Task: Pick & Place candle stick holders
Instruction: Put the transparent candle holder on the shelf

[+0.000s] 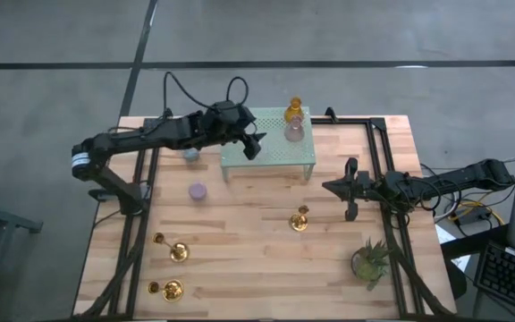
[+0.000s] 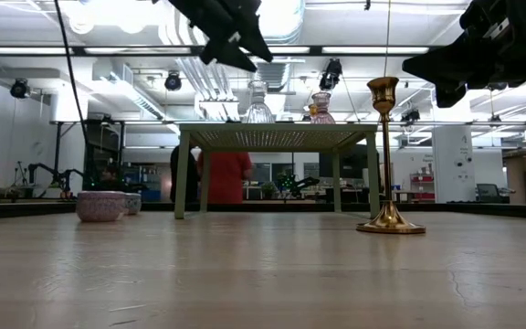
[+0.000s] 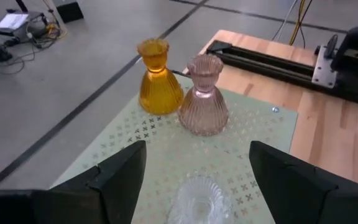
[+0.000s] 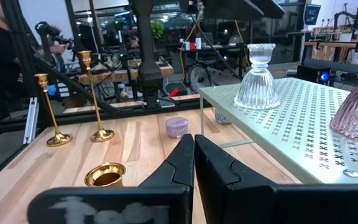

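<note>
Two gold stemmed holders (image 1: 178, 251) and (image 1: 173, 289) stand at the near-left corner of the wooden table (image 1: 249, 259), well apart from both grippers. A purple cup (image 1: 198, 190) sits further up the left side, and a bluish cup (image 1: 190, 154) sits beside the left arm, both below and to the side of its jaws. Left gripper (image 1: 257, 143) hovers over the left end of the pale green mesh rack (image 1: 275, 163), jaws spread wide, holding nothing; in the left wrist view a clear glass holder (image 3: 196, 198) stands on the rack directly between the open fingers (image 3: 120, 174), not touched. Just ahead of those jaws on the same rack stand the pink ribbed glass holder (image 3: 203, 95) and the amber glass holder (image 3: 158, 78), side by side, just about touching. Third gold stemmed holder (image 1: 299, 219) stands upright mid-table, below the rack, near the right gripper but apart from it, to its left. Right gripper (image 1: 346, 190) hangs above the table right of centre, jaws pressed together, empty; its wrist view shows that gold holder's cup (image 4: 105, 175) just in front of the shut fingers (image 4: 229, 171). A small green potted plant (image 1: 370, 259) sits at the near right, on the near side of that gripper. In the low view, a person in red (image 2: 224, 174) is behind the rack.
</note>
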